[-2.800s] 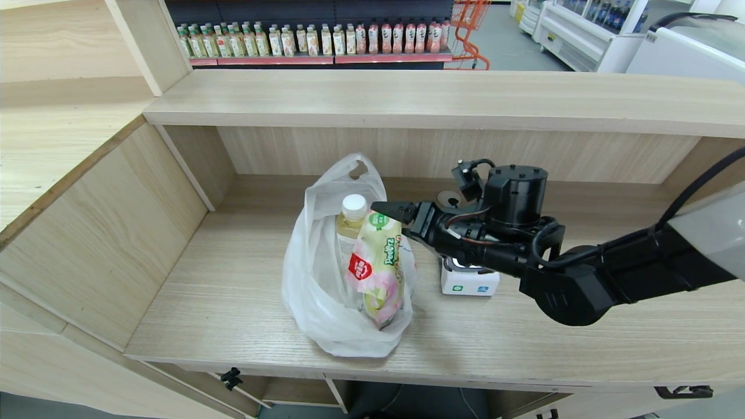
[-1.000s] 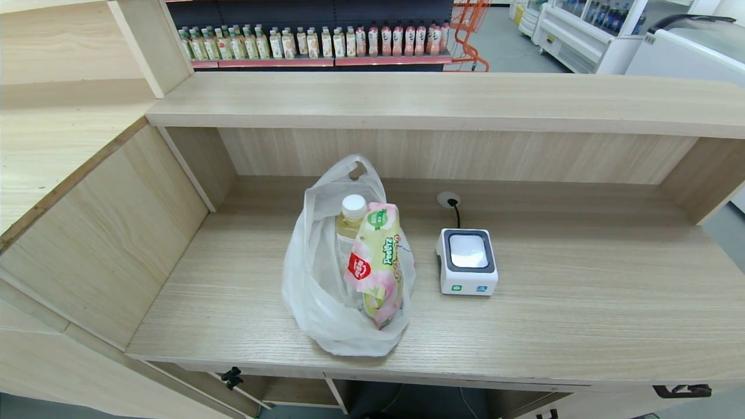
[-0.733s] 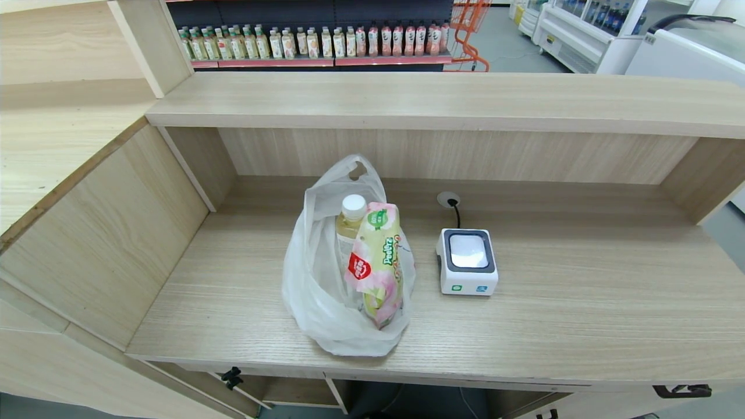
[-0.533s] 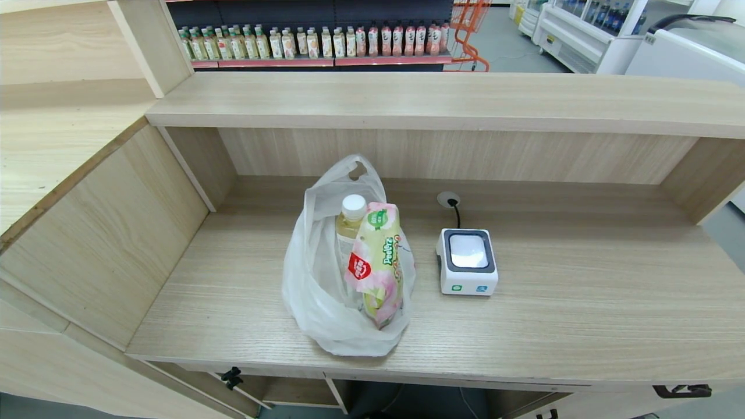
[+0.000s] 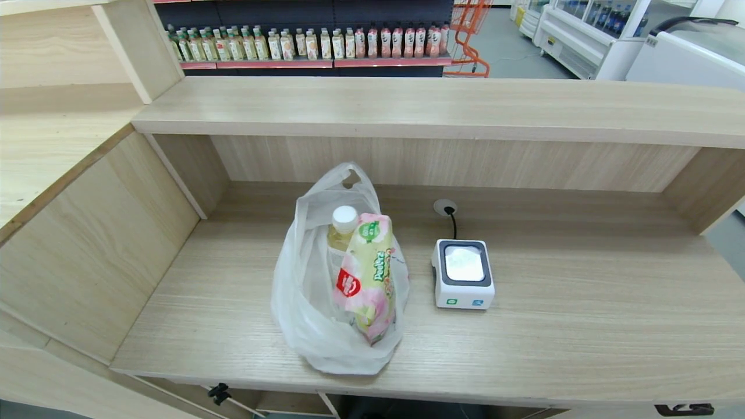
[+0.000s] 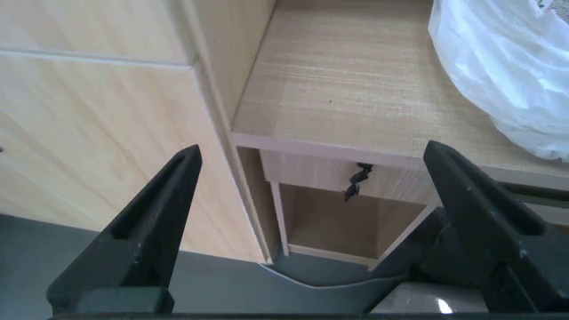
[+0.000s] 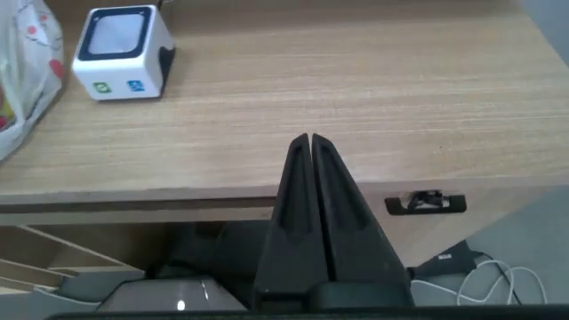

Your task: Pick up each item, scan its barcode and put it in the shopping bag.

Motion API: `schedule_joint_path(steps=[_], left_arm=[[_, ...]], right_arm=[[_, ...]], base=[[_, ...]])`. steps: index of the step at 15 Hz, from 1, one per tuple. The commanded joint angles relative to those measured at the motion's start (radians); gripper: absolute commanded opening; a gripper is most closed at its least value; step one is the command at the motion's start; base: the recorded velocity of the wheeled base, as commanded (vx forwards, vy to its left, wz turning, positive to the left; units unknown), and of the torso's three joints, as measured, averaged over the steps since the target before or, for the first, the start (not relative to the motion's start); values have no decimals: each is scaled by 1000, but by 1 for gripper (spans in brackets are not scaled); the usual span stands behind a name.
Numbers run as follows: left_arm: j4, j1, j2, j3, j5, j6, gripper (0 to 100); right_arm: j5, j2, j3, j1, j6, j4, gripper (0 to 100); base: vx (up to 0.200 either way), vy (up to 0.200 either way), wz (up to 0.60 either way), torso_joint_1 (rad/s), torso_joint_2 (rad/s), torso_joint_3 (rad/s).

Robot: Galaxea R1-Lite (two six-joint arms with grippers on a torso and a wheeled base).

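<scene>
Goods bagged on the pale wooden counter (image 5: 524, 349)
The white plastic shopping bag (image 5: 302, 326) holds a pink-green snack pouch (image 5: 364, 285) and white-capped bottle (image 5: 343, 218), white cube scanner (image 5: 463, 282) just beside; left gripper (image 6: 313, 160) gapes empty, right gripper (image 7: 309, 142) pinched together, empty

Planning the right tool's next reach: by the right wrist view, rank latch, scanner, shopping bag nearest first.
1. Black latch, under the counter edge, beside the right tool.
2. Scanner, on the counter.
3. Shopping bag, beyond the scanner.
</scene>
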Motion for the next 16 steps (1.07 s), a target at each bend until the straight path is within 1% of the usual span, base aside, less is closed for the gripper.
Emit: schedule_joint_path(steps=[1,9,11,16], left_arm=[[0,-1,0,0,1,-2,100],[0,-1,0,0,1,-2,100],[0,-1,0,0,1,-1,100],[0,-1,0,0,1,-2,100]], right_arm=[[0,4,0,0,0,1,0],[0,4,0,0,0,1,0],[0,4,0,0,0,1,0],[0,4,0,0,0,1,0]], base=[[0,0,0,0,0,0],[0,0,0,0,0,0],[200,0,0,7,2,2],[0,0,0,0,0,0]])
